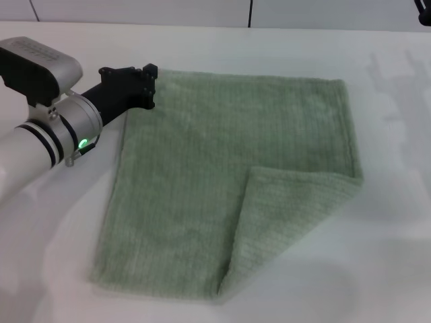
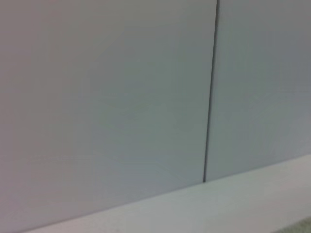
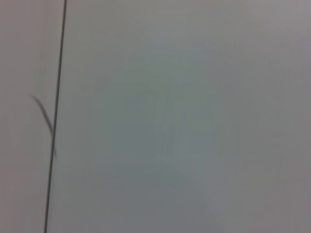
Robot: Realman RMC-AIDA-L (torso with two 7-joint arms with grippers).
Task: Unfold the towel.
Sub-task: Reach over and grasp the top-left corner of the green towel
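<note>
On the desk (image 1: 54, 269), towel (image 1: 202, 168) lies mostly flat, near-right corner folded over. Left gripper (image 1: 149, 86) at far-left corner, fingers' state can't tell. Soft, limp terry: pinch the folded corner tip.

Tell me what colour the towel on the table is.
Pale sage green with fine ribbed lines; the towel shows best in the head view.
</note>
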